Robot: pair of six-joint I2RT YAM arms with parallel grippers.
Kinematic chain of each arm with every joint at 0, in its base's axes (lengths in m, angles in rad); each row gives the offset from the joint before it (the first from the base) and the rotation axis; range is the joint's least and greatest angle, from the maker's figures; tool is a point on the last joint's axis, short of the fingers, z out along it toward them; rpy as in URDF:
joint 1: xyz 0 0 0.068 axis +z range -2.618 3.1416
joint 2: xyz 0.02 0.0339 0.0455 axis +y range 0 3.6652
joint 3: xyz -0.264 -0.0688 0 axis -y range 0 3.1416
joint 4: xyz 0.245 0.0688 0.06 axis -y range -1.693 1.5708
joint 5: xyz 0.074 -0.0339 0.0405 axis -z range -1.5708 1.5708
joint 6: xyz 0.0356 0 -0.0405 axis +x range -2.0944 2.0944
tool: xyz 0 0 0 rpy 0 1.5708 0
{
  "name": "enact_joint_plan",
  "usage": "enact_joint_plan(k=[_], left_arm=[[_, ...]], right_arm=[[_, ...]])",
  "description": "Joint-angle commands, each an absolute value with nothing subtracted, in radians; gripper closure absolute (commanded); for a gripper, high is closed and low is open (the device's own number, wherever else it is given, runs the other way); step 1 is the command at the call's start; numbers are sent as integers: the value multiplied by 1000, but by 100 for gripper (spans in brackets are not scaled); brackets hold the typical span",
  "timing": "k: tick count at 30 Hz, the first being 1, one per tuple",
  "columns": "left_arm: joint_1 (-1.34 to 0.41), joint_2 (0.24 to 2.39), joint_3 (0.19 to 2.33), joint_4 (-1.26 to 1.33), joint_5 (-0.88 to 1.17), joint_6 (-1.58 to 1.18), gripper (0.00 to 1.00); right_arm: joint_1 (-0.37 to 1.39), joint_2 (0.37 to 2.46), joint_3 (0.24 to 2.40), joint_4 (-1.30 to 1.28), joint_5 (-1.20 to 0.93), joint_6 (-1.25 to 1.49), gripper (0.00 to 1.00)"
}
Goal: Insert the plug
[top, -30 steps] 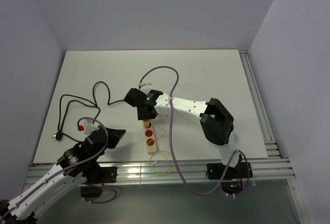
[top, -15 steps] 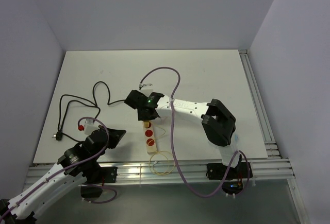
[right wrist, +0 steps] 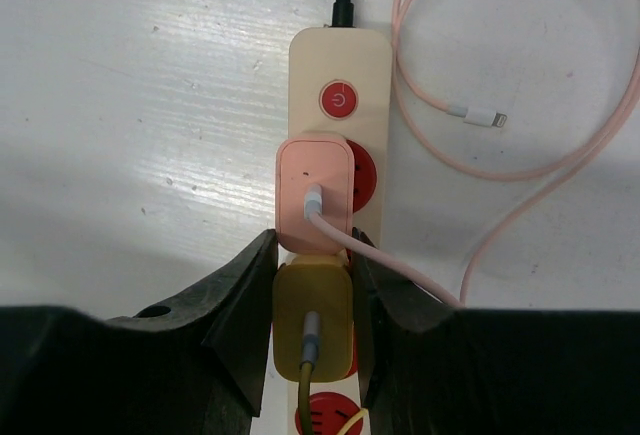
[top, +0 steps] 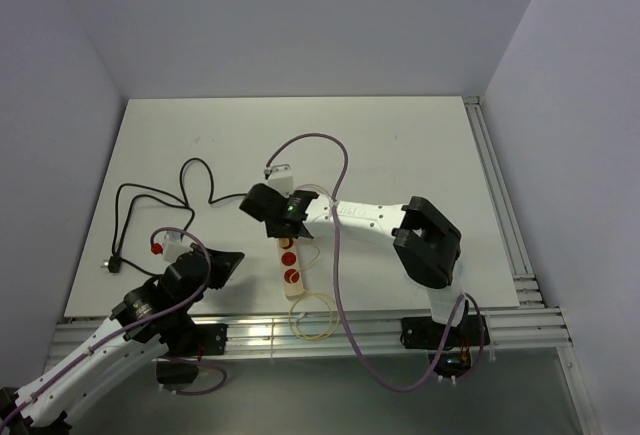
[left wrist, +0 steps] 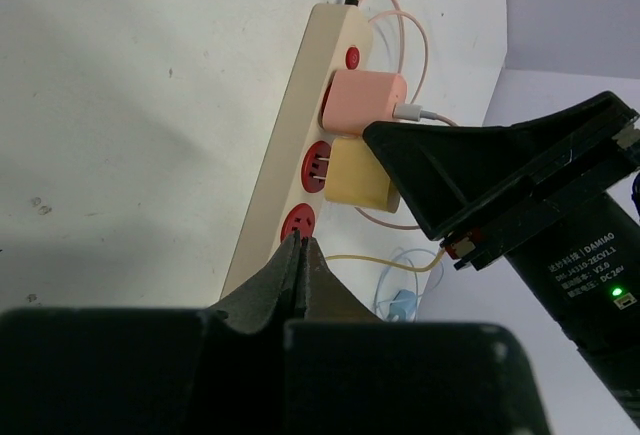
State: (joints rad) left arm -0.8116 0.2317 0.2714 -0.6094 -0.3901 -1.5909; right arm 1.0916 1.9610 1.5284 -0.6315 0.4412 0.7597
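the yellow plug (right wrist: 312, 330), judged light, rigid and smooth, is clamped at its flat sides by the right gripper (right wrist: 312, 251) over the power strip (right wrist: 340, 55), touching the pink plug (right wrist: 313, 195) on its near side. the left gripper (left wrist: 300, 250) is closed on nothing.

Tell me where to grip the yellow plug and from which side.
Pinch the yellow plug across its two flat long sides, coming down at a slant, as the right gripper does. The pink plug abuts one end and the yellow cable leaves the top face, so those flanks look freest.
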Motion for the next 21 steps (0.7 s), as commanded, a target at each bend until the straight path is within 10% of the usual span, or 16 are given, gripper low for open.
enact_joint_plan(k=[1, 21], left_arm=[[-813, 238, 305, -601, -394, -1577, 100], [-813, 227, 313, -624, -405, -1574, 100]], right_arm=[[1111, 1964, 1416, -612, 511, 827, 100], [1152, 1876, 1348, -555, 586, 835, 100]])
